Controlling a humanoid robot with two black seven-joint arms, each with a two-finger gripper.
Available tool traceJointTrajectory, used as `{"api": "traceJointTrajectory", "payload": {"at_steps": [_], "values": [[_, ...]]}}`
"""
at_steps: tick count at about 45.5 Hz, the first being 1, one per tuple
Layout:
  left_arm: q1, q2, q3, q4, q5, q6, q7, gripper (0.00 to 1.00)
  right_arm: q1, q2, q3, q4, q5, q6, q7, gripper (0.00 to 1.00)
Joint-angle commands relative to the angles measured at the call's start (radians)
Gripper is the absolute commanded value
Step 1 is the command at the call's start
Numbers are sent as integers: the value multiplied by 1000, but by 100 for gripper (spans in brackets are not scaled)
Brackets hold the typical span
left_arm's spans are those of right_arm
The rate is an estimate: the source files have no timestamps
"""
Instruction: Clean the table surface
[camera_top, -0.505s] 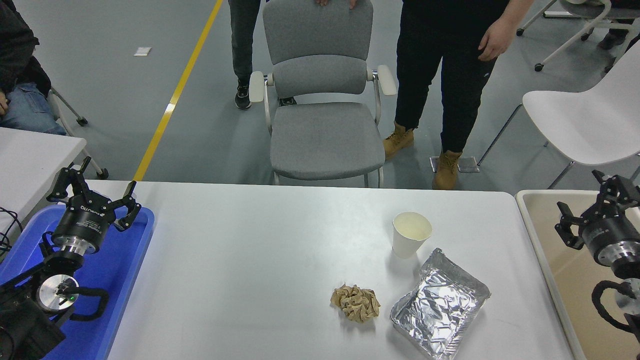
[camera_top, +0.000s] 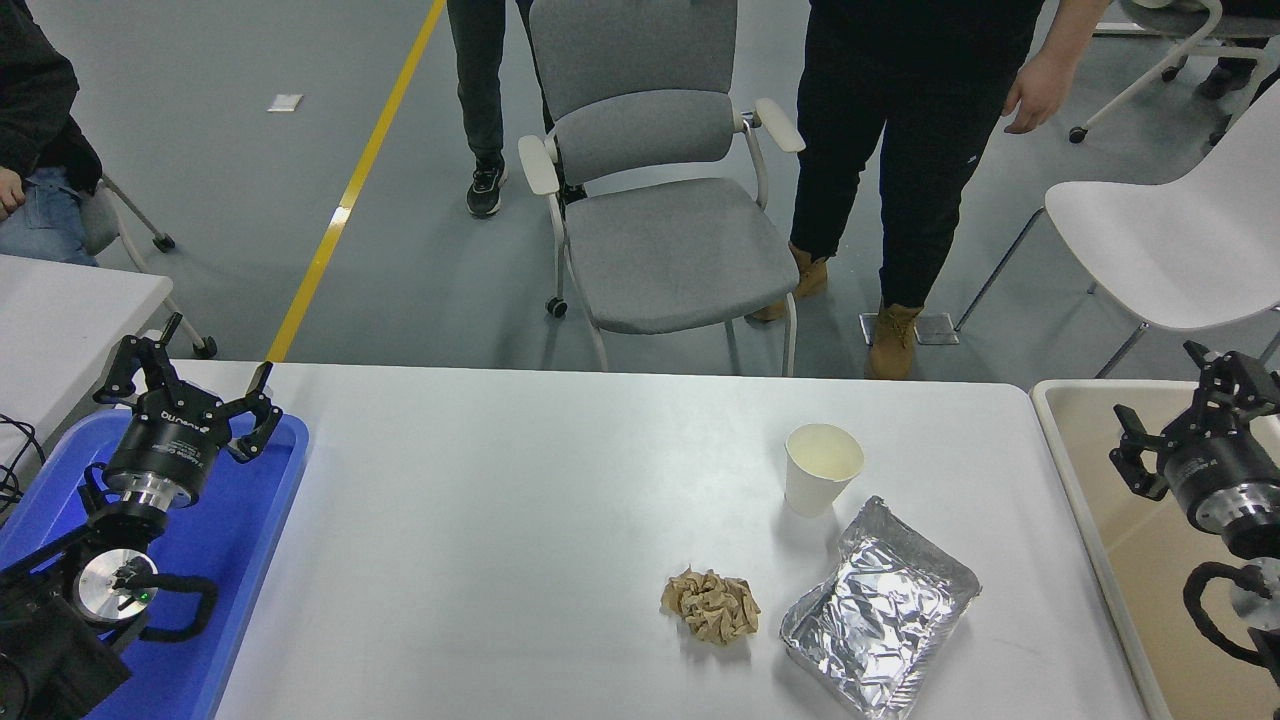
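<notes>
White table surface (camera_top: 520, 520) fills the lower middle — three items at lower right: one cup (camera_top: 822, 468), one paper wad (camera_top: 711, 605), one foil bag (camera_top: 878, 608).
Left gripper (camera_top: 190, 385) spread open over the blue tray (camera_top: 235, 560); right gripper (camera_top: 1185, 410) open at the right edge — both arms cut off by the frame.

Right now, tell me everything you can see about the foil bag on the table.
The shiny silver aluminium foil bag is flat and roughly rectangular. Its crinkled upper face reflects the light, and it looks empty. It lies flat but skewed on the glossy white tabletop, near the front right. The white paper cup stands just behind it and the crumpled brown paper ball lies to its left, apart from it. No gripper touches it.
</notes>
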Motion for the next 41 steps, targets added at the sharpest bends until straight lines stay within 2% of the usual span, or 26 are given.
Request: {"api": "traceJointTrajectory", "payload": {"at_steps": [1, 41], "values": [[0, 1, 0, 0, 0, 0, 0, 100, 0, 1, 1, 1, 0, -2, 0, 98], [0, 1, 0, 0, 0, 0, 0, 100, 52, 25, -61, -78, 2, -3, -1, 98]]}}
